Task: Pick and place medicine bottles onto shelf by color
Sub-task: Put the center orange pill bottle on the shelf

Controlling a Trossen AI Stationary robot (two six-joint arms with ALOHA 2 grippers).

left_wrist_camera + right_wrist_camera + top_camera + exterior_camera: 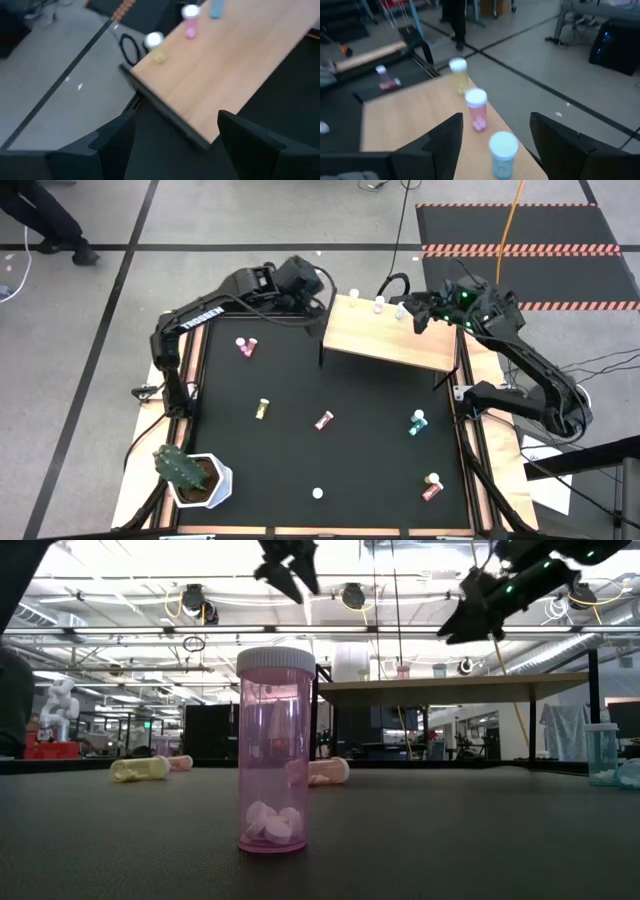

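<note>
The shelf stands at the table's far right. Three bottles stand in a row on its far edge: yellow, pink and teal. My right gripper hovers open over the shelf's far right end, just behind the teal bottle, touching nothing. My left gripper hangs open off the shelf's far left corner, with the same bottles ahead of it. On the table lie a pink bottle, a yellow one, a red one, a teal one and another red one.
A pink bottle stands upright near the table's near edge, showing only as a white cap from above. A cactus in a white pot sits at the near left corner. A person stands on the floor beyond the table.
</note>
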